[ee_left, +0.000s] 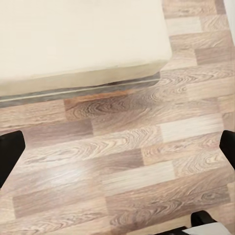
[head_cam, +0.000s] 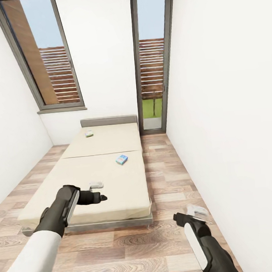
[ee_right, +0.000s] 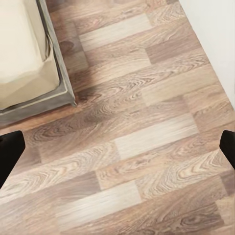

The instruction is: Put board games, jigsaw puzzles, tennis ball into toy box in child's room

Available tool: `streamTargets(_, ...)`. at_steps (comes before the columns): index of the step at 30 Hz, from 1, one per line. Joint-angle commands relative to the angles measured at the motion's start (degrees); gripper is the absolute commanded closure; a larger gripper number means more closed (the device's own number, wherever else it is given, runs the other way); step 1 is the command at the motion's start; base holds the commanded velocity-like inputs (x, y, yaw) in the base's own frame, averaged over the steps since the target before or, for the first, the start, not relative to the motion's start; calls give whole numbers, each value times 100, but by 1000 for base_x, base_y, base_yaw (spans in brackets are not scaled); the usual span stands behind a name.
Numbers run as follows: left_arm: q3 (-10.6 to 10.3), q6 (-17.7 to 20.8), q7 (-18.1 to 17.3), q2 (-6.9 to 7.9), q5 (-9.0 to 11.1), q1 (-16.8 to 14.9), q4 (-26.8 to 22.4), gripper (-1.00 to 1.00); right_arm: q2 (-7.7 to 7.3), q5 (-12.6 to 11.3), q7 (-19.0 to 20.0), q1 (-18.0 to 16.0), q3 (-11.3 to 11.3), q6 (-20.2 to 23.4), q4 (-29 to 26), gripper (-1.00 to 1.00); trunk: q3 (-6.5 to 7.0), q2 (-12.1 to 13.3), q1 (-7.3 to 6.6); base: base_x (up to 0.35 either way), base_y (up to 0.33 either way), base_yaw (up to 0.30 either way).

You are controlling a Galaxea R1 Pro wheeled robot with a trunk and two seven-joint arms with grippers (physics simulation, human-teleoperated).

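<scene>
We face the bed (head_cam: 102, 172) in a narrow room, both arms raised near its foot end.

Two small board games lie on the mattress: a pale one (head_cam: 89, 134) near the headboard at about eleven o'clock, and a blue one (head_cam: 121, 159) nearer the middle at twelve; their printing is too small for us to read. The left tool (head_cam: 101, 198) hangs over the mattress's near part, the right tool (head_cam: 181, 217) over the wood floor (head_cam: 168, 178) at four o'clock. In each wrist view the dark fingertips (ee_left: 10, 154) (ee_right: 9, 149) sit at opposite edges, spread wide and holding nothing. An open floor strip runs between bed and right wall (head_cam: 230, 123).
</scene>
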Motion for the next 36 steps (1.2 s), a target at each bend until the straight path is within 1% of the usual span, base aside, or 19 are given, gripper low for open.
streamTargets(1, -2, 11, -48, -5, -63, -14, -6, -100, 3, -56, -50, -12, 20, 15, -12, -100, -13, -13, 4, 0, 0, 0)
streamTargets(6, -4, -28, -31, -69, -61, -41, -46, -100, 3, -50, -70, -55, 120, 22, -15, -100, -13, -13, 4, 0, 0, 0)
streamTargets(15, -11, -70, 105, -95, -73, -55, -125, -100, 3, -47, -70, -67, 183, 4, 18, -100, -13, -13, 4, 0, 0, 0)
streamTargets(18, -9, -68, 171, -99, -66, -56, -196, -100, 3, -39, -76, -68, 319, 2, 8, -100, -13, -13, 4, 0, 0, 0)
streamTargets(19, -5, -60, 207, -102, -65, -60, -293, -100, 3, -37, -79, -68, 475, -2, 1, -100, -13, -13, 4, 0, 0, 0)
streamTargets(24, 2, -55, 262, -102, -64, -88, -470, -100, 3, -38, -76, -68, 899, -37, 22, -100, -13, -13, 4, 0, 0, 0)
streamTargets(28, 17, -55, 271, -100, -59, -96, -582, -100, 3, -42, -74, -68, 1021, -56, 18, -100, -13, -13, 4, 0, 0, 0)
streamTargets(36, 94, -65, 280, -102, -38, -100, -632, -100, 3, -47, -67, -68, 1066, -104, 3, -100, -13, -13, 4, 0, 0, 0)
